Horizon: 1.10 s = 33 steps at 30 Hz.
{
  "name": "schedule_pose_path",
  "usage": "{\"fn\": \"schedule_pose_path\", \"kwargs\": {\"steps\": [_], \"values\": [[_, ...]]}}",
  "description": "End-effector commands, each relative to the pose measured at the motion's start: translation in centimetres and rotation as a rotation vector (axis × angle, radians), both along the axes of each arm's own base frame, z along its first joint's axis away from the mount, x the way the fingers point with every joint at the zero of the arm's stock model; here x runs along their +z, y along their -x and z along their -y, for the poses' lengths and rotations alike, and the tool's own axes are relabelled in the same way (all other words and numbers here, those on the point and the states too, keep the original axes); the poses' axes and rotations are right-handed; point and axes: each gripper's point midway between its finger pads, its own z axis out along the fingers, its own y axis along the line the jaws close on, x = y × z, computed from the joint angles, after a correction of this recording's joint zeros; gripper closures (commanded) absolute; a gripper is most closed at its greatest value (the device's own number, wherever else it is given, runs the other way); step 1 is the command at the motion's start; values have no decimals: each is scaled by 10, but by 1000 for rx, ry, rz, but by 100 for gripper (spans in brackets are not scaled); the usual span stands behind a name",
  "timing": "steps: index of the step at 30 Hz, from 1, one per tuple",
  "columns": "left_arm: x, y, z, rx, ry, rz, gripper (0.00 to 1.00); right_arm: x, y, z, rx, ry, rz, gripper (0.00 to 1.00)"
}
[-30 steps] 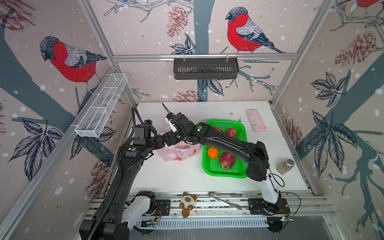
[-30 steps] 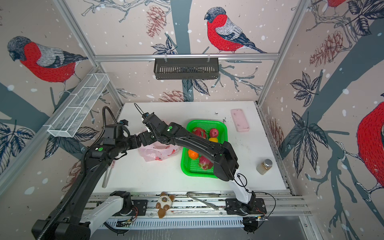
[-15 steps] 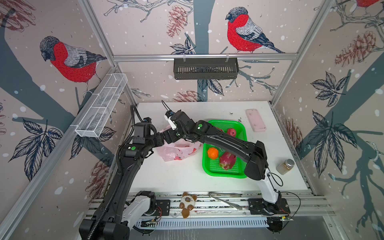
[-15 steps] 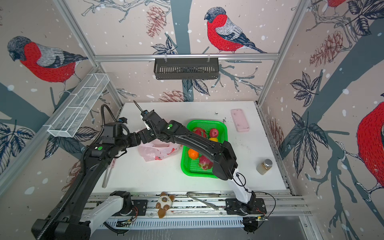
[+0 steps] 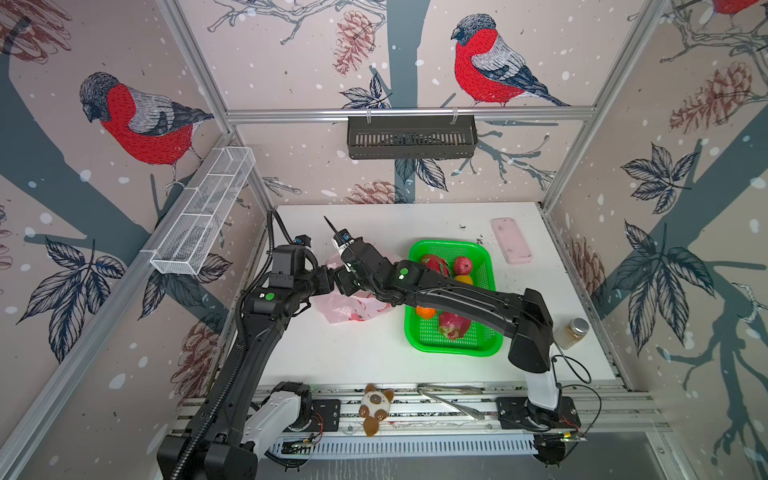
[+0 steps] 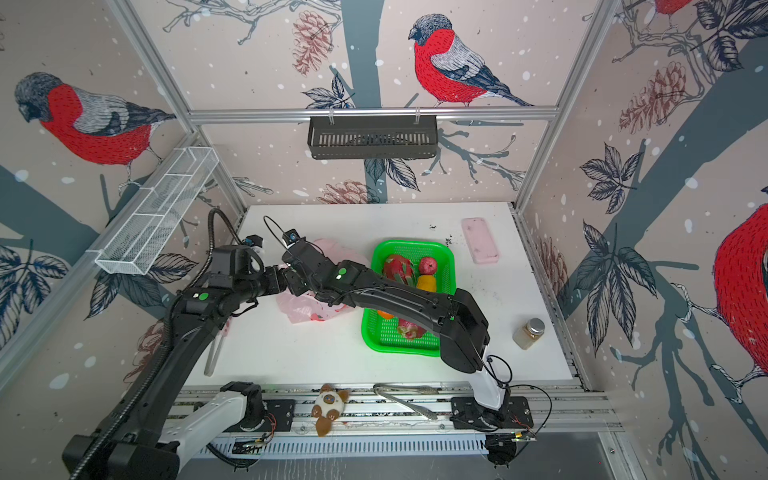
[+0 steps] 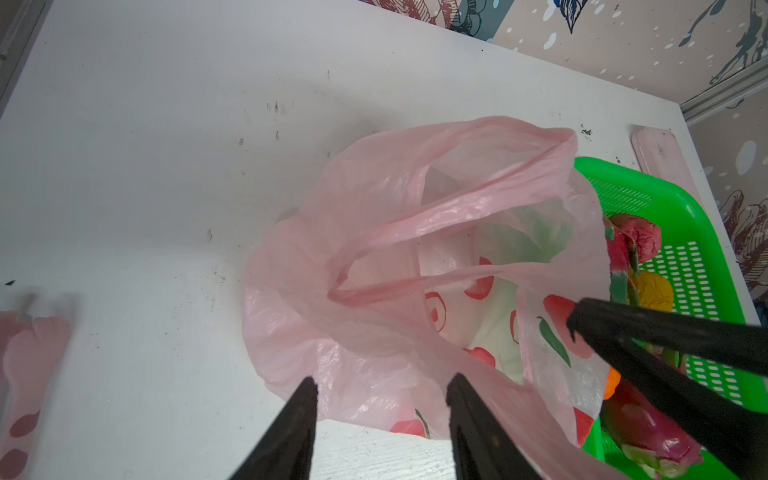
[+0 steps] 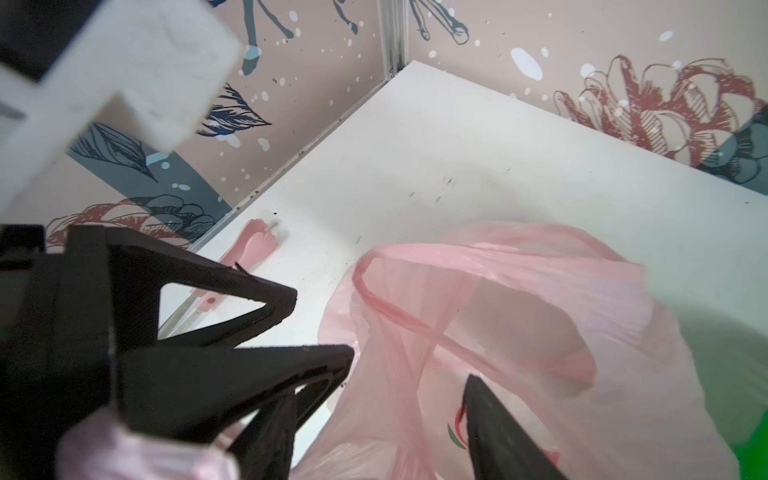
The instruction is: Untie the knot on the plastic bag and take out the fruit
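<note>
Now the bag (image 5: 353, 309) lies crumpled on the table (image 5: 365, 357), just left of the green basket (image 5: 478, 336) in both top views, with both arms' wrists meeting above it. From the left wrist, its mouth gapes and its two handles (image 7: 457, 208) lie as loose, separate loops. The left pincer (image 7: 382, 386) stands open, fingers (image 7: 299, 424) apart over the bag's near edge, film lying against one of them. The right pincer (image 8: 409, 370) is open too, one finger in front of the bag's mouth. The fruit sits in the basket: two dragon fruits (image 5: 453, 326), a red ball (image 5: 462, 264), a yellow one (image 5: 464, 279) and an orange one (image 5: 424, 311).
</note>
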Motion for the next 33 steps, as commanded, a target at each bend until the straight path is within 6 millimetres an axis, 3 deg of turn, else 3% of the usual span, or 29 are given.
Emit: {"fn": "schedule_pose_path", "kwargs": {"steps": [1, 12, 17, 21, 33], "values": [[-14, 26, 17, -85, 59, -128, 50, 51, -25, 9, -201, -171, 142, 36], [-6, 19, 16, -65, 71, -86, 50, 46, 14, 13, -145, -174, 83, 32], [-9, 21, 17, -65, 75, -91, 50, 48, 22, 19, -144, -193, 80, 42], [-5, 25, 23, -94, 105, -87, 50, 47, 15, 21, -161, -193, 92, 52], [6, 55, 48, -272, 198, -34, 51, 45, -22, 0, -111, -202, 84, 53]]}}
